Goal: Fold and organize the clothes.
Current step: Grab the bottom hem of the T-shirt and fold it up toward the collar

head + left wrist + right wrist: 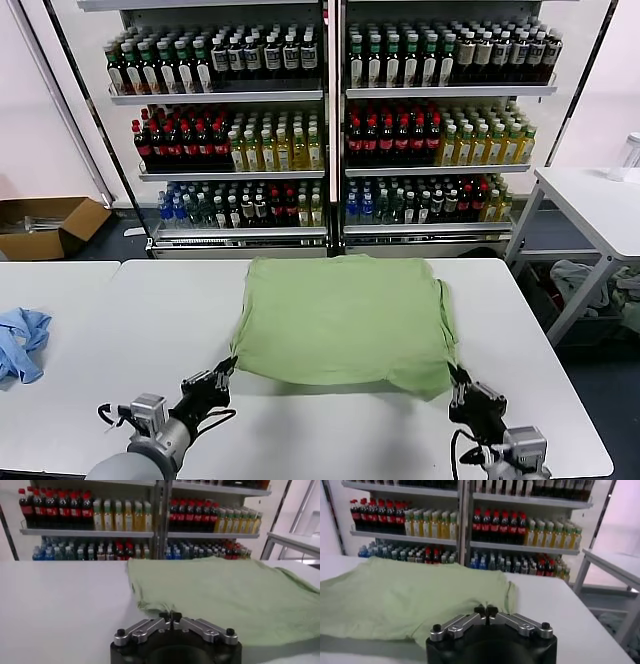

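Observation:
The light green shirt [340, 315] lies spread on the white table [150, 310], plain side up; its collar, buttons and chest graphic are hidden. Its near edge is raised a little off the table and casts a shadow. My left gripper [228, 368] is shut on the near left corner of the shirt, seen in the left wrist view [170, 615] with the shirt [225, 595] stretching away from it. My right gripper [456, 378] is shut on the near right corner, seen in the right wrist view [485, 611] with the shirt [405, 597] beyond.
A light blue cloth [20, 342] lies at the table's left edge. A drinks shelf [330, 120] full of bottles stands behind the table. A cardboard box [50, 225] sits on the floor at left. A second white table [590, 200] stands at right.

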